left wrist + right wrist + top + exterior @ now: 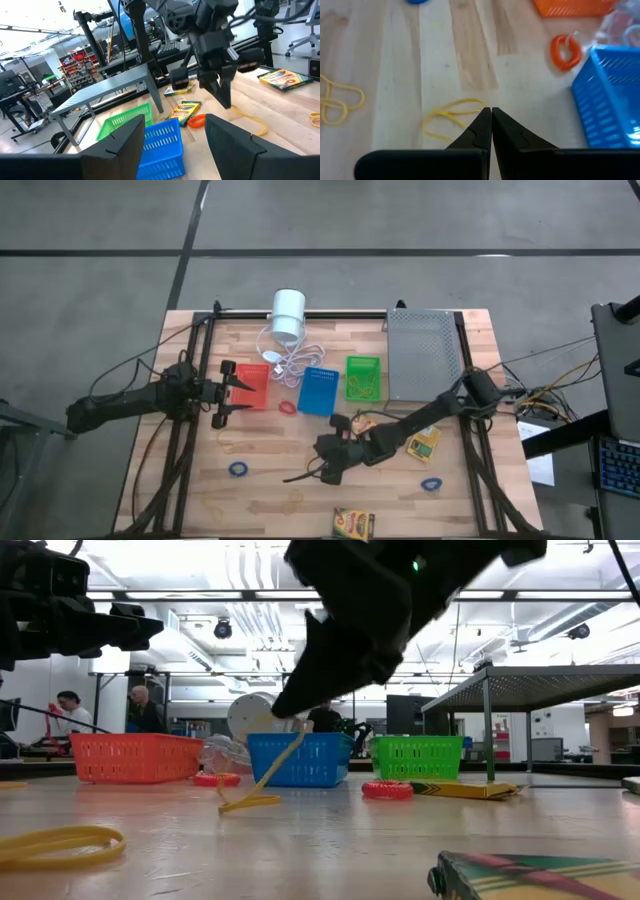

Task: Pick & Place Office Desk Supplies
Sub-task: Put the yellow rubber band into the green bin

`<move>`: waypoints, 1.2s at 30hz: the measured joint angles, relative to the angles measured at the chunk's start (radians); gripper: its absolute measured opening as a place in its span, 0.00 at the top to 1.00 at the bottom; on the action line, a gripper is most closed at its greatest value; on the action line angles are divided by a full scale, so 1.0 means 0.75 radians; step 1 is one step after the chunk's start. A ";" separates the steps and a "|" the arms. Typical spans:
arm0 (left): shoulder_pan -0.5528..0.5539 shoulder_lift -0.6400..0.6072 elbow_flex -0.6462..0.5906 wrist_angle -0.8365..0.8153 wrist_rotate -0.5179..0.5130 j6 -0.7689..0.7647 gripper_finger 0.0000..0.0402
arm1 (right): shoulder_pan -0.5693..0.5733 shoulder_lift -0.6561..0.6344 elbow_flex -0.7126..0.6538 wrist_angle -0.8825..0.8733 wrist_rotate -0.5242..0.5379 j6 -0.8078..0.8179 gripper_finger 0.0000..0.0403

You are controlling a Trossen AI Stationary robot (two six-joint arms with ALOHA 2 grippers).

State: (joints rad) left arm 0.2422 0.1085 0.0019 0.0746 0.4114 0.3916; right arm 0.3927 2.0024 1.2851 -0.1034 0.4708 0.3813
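Note:
My right gripper [318, 446] is at the table's middle near side, shut on a yellow rubber band [447, 119]. Red [252, 385], blue [320, 390] and green [363, 377] baskets stand in a row across the middle. Crayon boxes lie flat at the near edge [353, 523] and on the right [424, 443]. A red band [287, 408] and blue bands [238, 469] [430, 483] lie loose on the wood. My left gripper [228, 393] hovers open and level beside the red basket, holding nothing. My right gripper pinches one end of the yellow band's loop [481, 106] between its two fingertips. The fingers slant down from the table's right side. The band hangs slack below the tips, and its lower end [250, 803] rests on the table.
A white cylinder with a coiled cord [288, 315] lies at the far middle and a grey perforated tray [425, 350] stands at the far right. More yellow bands [60, 840] lie on the near left. People [70, 710] stand in the room behind.

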 joint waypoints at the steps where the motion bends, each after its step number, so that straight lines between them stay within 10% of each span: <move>1: 0.000 0.000 0.000 0.000 0.000 0.000 0.48 | 0.000 -0.012 0.009 -0.032 0.004 0.000 0.98; 36: 0.000 0.000 0.000 -0.001 0.000 0.001 0.48 | -0.023 -0.544 0.110 -0.816 0.159 -0.055 0.98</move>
State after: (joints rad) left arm 0.2423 0.1085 0.0021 0.0742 0.4115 0.3920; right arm 0.3751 1.5943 1.3678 -0.7156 0.5903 0.3401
